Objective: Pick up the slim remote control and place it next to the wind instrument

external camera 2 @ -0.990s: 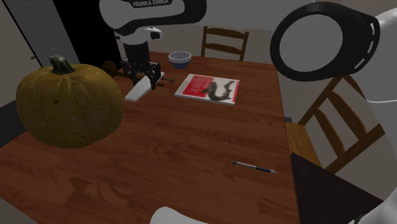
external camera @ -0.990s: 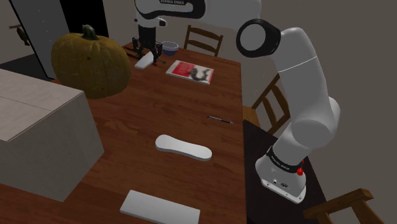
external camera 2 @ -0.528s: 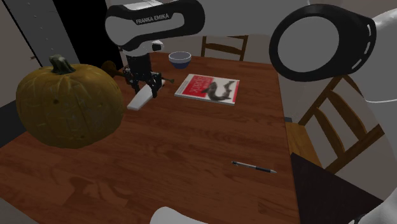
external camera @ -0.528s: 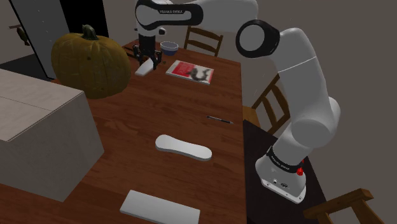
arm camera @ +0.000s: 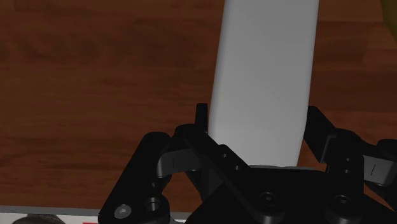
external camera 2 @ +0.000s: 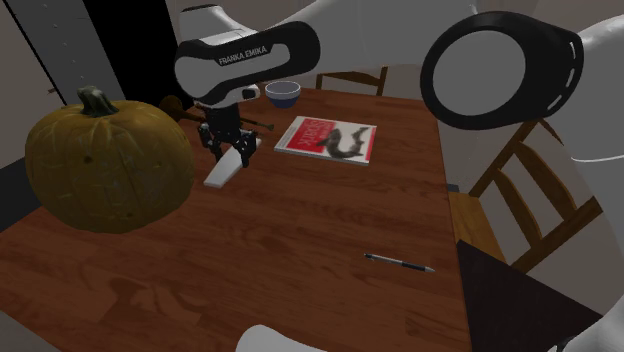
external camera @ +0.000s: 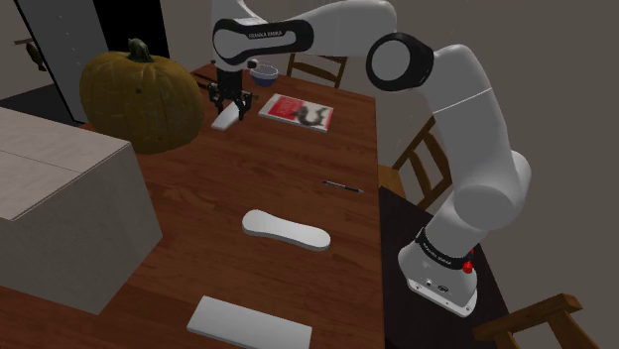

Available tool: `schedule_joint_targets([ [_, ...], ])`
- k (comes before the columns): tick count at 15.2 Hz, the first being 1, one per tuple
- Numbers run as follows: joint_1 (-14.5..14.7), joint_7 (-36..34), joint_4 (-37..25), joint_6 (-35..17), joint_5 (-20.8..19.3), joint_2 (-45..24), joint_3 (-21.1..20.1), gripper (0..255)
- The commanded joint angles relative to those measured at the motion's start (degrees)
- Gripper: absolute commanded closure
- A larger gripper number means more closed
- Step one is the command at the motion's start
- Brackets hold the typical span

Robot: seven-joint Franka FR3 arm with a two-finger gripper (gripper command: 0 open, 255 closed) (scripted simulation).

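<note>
The gripper [external camera 2: 228, 143] is clenched on one end of the white remote [external camera 2: 222, 170]. The remote hangs tilted from the narrowed jaws, low over the table [external camera 2: 300, 230], between pumpkin [external camera 2: 105, 165] and book [external camera 2: 328, 138], near the wind instrument [external camera 2: 262, 126]

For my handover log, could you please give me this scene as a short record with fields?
end effector: shut on the white remote, above the table
remote: tilted, lower end near the table, beside the pumpkin
wind instrument: dark, lying on the table behind the end effector
bowl: bluish, near the table's far edge
book: red and white, flat, apart from the remote
pen: lying alone on bare wood
</note>
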State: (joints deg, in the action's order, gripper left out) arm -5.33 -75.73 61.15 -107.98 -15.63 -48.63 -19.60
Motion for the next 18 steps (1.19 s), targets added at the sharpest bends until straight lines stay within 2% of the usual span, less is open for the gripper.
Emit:
schedule_joint_targets([
  [1,-0.2,-0.1,1.2,-1.5,-0.1,-0.3,0.1,255],
  [9,-0.3,-0.6,3.6,-5.8,-0.7,-2.3,0.5,255],
  [16,-0.3,-0.6,3.6,-5.8,-0.7,-2.3,0.5,255],
  [17,-0.3,-0.6,3.6,-5.8,-0.7,-2.3,0.5,0],
  [18,-0.3,-0.6,3.6,-5.8,-0.7,-2.3,0.5,0],
])
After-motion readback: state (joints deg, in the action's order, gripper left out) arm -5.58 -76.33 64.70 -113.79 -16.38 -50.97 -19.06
